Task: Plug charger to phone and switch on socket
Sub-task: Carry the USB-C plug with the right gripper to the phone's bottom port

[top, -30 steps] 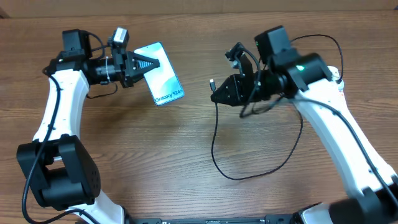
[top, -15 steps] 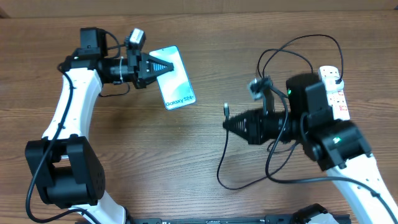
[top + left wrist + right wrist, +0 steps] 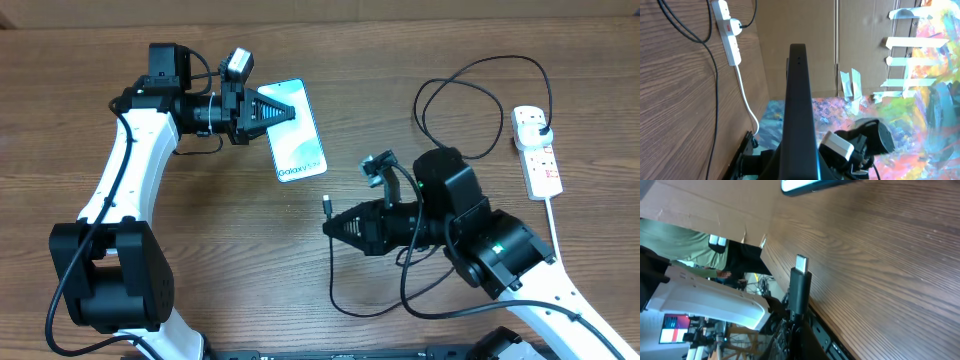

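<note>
My left gripper (image 3: 268, 113) is shut on the phone (image 3: 298, 133), holding it above the table with its blue-teal screen up; the left wrist view shows its dark edge (image 3: 797, 105). My right gripper (image 3: 340, 227) is shut on the charger's connector (image 3: 328, 206), tip pointing toward the phone but well apart from it; the right wrist view shows the tip (image 3: 801, 263) and the phone's end (image 3: 810, 185). The black cable (image 3: 350, 290) loops over the table to a plug in the white socket (image 3: 536, 150) at the right, also in the left wrist view (image 3: 726, 27).
The socket's thick white cord (image 3: 550, 225) runs toward the front edge beside my right arm. Black cable loops (image 3: 460, 100) lie between the socket and the phone. The cardboard wall (image 3: 320, 8) bounds the back of the table.
My right gripper has swung from the back down to the middle front, carrying the connector left. My left gripper has carried the phone rightward toward the centre.
</note>
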Available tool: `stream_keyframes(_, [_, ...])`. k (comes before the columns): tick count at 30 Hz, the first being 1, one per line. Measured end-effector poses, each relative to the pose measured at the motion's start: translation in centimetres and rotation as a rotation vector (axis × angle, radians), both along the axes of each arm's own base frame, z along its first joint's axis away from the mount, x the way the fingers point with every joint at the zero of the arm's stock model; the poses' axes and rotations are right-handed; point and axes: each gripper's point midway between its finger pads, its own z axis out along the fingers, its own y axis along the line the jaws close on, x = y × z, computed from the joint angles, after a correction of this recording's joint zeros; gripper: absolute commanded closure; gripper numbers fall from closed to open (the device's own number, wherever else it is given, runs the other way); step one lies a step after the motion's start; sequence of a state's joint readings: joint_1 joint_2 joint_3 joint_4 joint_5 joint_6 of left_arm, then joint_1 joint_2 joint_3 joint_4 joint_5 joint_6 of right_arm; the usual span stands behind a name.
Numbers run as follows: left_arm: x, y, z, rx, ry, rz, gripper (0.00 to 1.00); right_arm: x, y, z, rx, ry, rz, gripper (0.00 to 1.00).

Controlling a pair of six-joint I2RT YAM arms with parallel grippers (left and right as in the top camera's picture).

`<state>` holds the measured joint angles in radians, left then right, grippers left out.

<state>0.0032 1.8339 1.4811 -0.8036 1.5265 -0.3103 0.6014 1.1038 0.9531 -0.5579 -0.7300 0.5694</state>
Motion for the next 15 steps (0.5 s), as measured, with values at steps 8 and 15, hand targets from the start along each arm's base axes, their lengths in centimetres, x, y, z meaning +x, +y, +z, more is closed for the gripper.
stream_keyframes(8, [-0.1, -0.1, 0.0, -0.001, 0.026, -0.003, 0.96, 0.2, 1.2, 0.6, 0.018, -0.001, -0.031, 0.96])
stream_keyframes(15, [-0.4, -0.9, 0.0, -0.001, 0.053, -0.021, 0.96, 1.0, 1.6, -0.1, 0.012, 0.017, -0.047, 0.96])
